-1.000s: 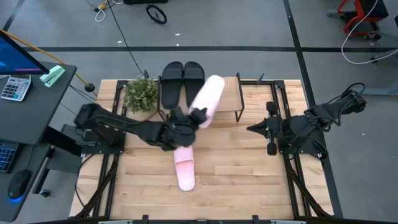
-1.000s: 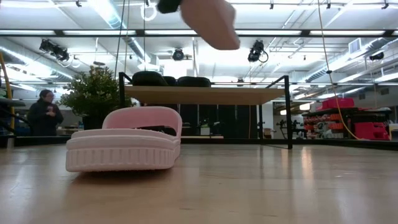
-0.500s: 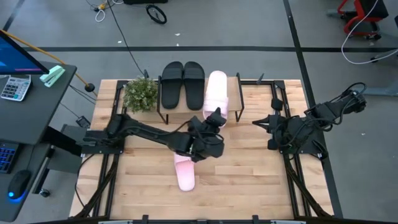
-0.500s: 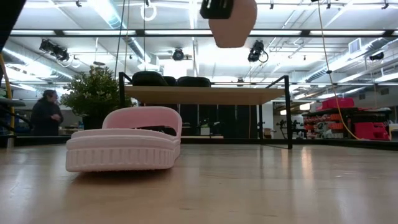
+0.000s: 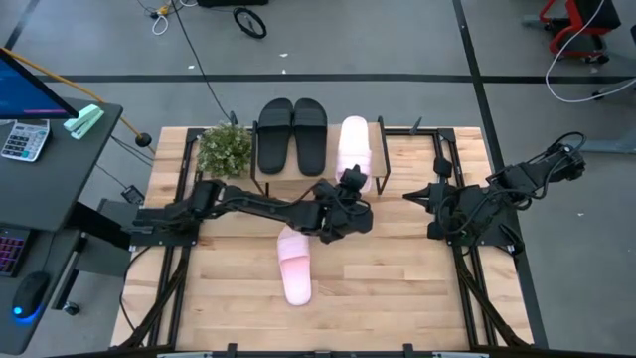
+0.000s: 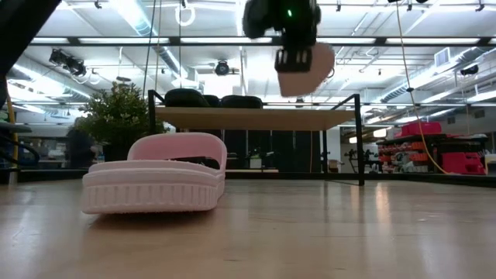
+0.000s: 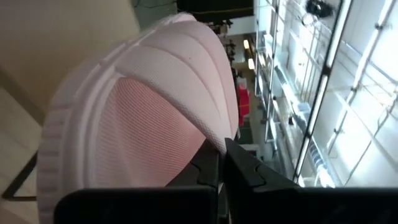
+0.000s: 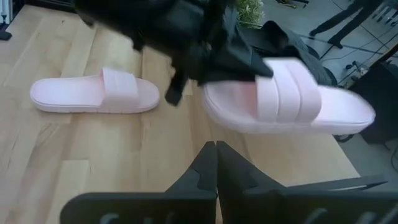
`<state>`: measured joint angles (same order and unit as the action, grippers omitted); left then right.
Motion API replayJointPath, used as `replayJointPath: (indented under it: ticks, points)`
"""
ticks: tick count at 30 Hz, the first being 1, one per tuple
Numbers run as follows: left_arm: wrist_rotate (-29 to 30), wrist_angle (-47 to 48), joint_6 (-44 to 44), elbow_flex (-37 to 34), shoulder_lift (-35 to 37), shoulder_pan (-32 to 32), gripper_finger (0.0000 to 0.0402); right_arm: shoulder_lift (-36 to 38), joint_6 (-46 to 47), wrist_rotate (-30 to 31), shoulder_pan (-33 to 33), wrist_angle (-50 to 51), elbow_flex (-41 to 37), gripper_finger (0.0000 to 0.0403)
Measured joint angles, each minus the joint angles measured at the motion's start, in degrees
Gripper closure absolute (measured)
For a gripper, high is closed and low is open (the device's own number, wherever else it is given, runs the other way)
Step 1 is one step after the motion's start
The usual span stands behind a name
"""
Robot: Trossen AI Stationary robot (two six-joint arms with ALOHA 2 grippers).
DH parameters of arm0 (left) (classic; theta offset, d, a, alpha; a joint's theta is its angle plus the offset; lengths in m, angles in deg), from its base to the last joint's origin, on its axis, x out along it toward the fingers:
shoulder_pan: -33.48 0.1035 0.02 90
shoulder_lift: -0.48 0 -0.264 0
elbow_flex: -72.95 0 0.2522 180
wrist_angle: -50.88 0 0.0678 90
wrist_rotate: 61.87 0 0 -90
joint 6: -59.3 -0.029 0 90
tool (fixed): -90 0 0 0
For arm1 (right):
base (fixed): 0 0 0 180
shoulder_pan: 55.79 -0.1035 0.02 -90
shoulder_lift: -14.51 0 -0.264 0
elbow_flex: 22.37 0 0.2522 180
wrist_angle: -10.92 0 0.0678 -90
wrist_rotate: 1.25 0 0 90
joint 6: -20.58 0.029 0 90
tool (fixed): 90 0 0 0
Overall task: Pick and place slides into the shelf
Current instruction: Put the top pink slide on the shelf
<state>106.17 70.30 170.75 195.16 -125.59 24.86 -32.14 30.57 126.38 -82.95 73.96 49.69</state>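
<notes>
Place: robotics lab or workshop.
Evidence: grey concrete floor (image 5: 397, 40) with taped lines, trailing cables (image 5: 189, 50), ceiling strip lights (image 6: 139, 15), red equipment (image 6: 457, 159), desk with calculator (image 5: 22, 139).

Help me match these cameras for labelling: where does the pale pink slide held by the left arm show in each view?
High view: pale pink broad-strap slide over the wooden-topped shelf, right of the black pair.
Low view: top centre, under the left tool.
Left wrist view: fills the left half.
Right wrist view: right of centre.
Shared landmark: the second pink slide lying on the table.
</notes>
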Motion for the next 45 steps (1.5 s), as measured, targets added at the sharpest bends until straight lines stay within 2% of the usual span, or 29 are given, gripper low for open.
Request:
replayJointPath:
  ticks: [14,17,24,45]
  points:
    - [1.86,3.17,2.66,-0.09,-2.28,0.8,0.0392,-0.02,0.97,0.0,0.0,0.0,-0.02,0.0403]
    - [1.84,3.91,4.96,-0.09,-2.28,0.85,0.0392,-0.02,0.93,0.0,0.0,0.01,-0.02,0.0403]
    - [1.75,13.08,14.9,-0.09,-2.22,0.85,0.0392,-0.02,0.84,0.02,0.0,0.02,-0.02,0.0403]
    - [1.82,20.47,16.88,-0.09,-2.2,-0.99,0.0392,-0.04,0.41,0.0,0.01,0.0,-0.04,0.0403]
